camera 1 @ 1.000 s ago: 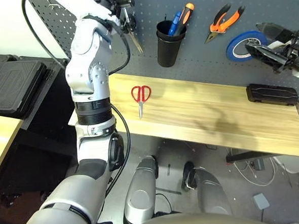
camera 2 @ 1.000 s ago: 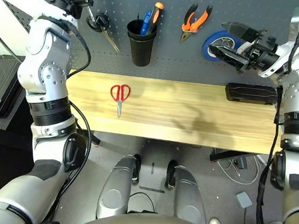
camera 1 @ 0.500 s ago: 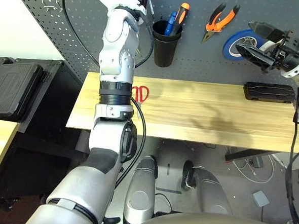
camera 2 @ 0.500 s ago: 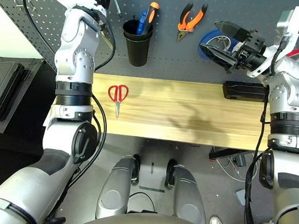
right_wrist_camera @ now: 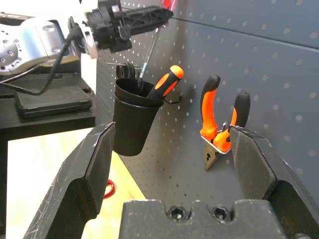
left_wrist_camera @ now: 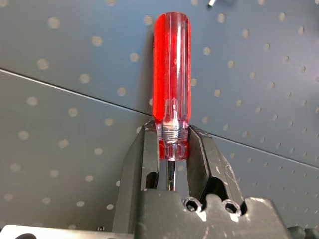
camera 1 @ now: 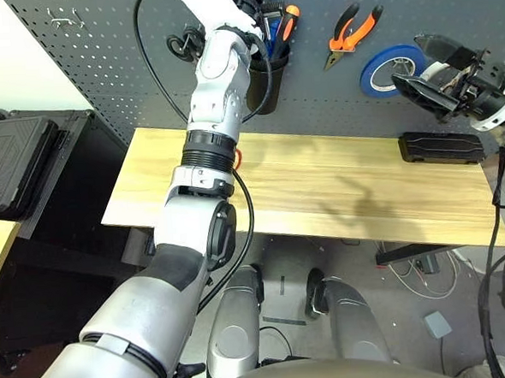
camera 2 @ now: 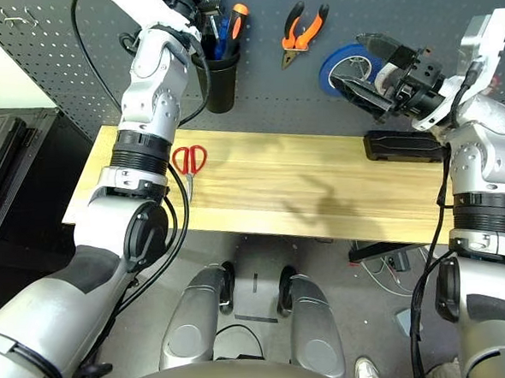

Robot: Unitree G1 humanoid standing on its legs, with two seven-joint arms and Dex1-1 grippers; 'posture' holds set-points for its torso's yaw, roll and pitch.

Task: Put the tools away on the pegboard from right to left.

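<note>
Bright, even light; soft shadows, perhaps slight blur.

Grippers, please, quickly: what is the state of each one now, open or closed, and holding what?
Left gripper: closed on the red-handled screwdriver.
Right gripper: open, holding nothing.

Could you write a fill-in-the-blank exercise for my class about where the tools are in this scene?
1. The left gripper holds a screwdriver with a ___ handle.
2. The red-handled scissors lie on the ___.
3. The orange-handled pliers hang on the ___.
4. The right gripper's fingers stand ___.

Missing words: red; table; pegboard; open
</note>
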